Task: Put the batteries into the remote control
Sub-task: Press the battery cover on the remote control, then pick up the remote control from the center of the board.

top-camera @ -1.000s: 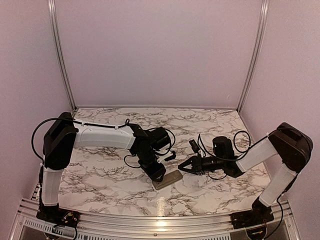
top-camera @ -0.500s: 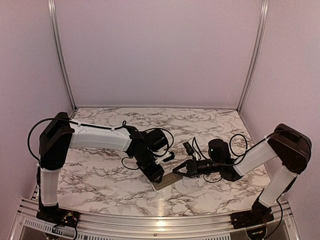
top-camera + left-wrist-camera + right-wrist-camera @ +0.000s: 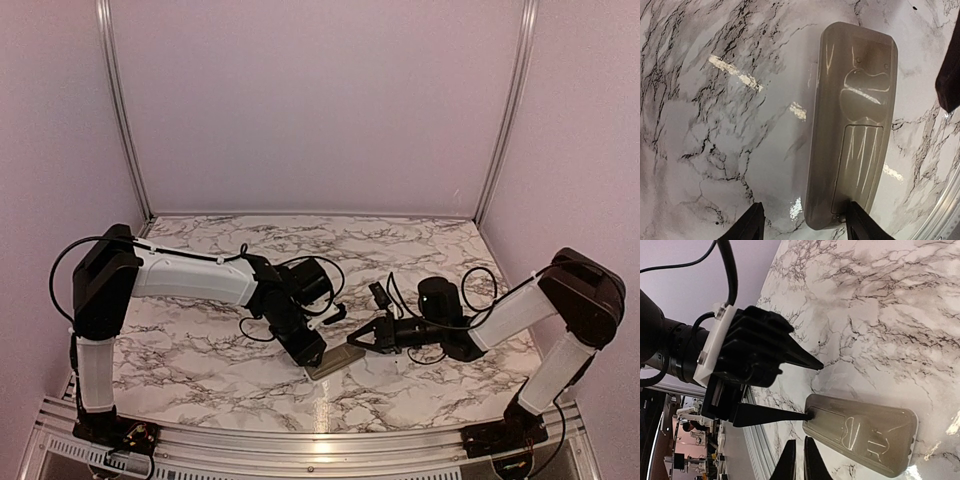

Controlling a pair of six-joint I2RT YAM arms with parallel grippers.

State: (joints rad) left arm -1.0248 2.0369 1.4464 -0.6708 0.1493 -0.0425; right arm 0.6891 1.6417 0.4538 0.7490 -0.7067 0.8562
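The remote control lies back-up on the marble table, near the front edge at the middle. The left gripper stands spread over its left end; the right wrist view shows one finger touching that end, the other raised clear. The right gripper is clenched with nothing seen between its fingers, just beside the remote's right end. Both wrist views show the remote's ribbed back panel.
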